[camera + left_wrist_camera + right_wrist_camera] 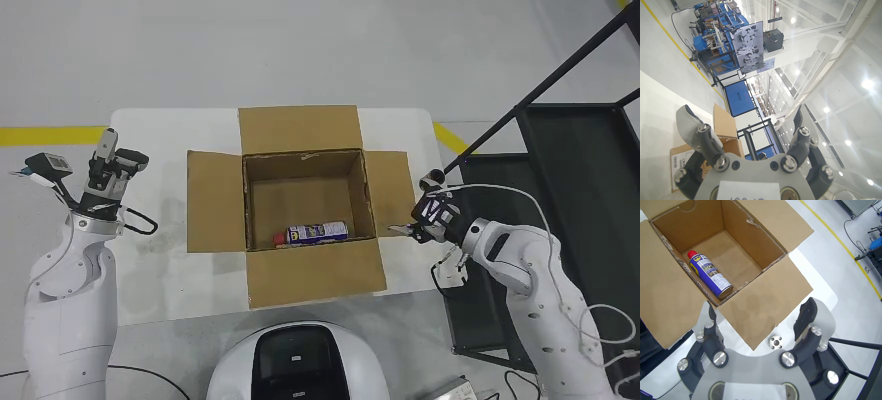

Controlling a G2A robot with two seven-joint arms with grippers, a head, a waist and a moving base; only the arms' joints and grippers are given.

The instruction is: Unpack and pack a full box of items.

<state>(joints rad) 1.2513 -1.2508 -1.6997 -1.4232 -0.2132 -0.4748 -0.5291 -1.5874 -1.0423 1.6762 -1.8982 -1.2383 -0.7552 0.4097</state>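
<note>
Both grippers stand wide open and hold nothing. The right gripper [761, 311] hovers at the outer edge of the cardboard box's [305, 200] right-hand flap. Its dark-padded fingers [806, 313] are spread to either side of that flap's corner, and whether they touch the cardboard cannot be told. The left gripper [742, 115] has its jaws equally far apart, with only open air between them.

The box sits mid-table [160, 280] with all four flaps folded outward. A single spray can [710, 273] lies on its side on the box floor, tight along the wall nearest the robot. Its red cap points toward the left arm's side.

The right wrist view looks down into the box, showing the can's blue and yellow body, the torn corrugated rims and a small round metal fitting [775, 342] on the table just beyond the flap. The left wrist view looks up past a corner of the box to the hall's white ceiling, and a shipping label [678, 161] shows on the box's outer side.

From the top view, the left arm stands off the table's left edge, its wrist raised and the gripper turned upward and away from the box. The right arm is bent at the elbow beside a black rack [560, 200], with the forearm angled in toward the box.
</note>
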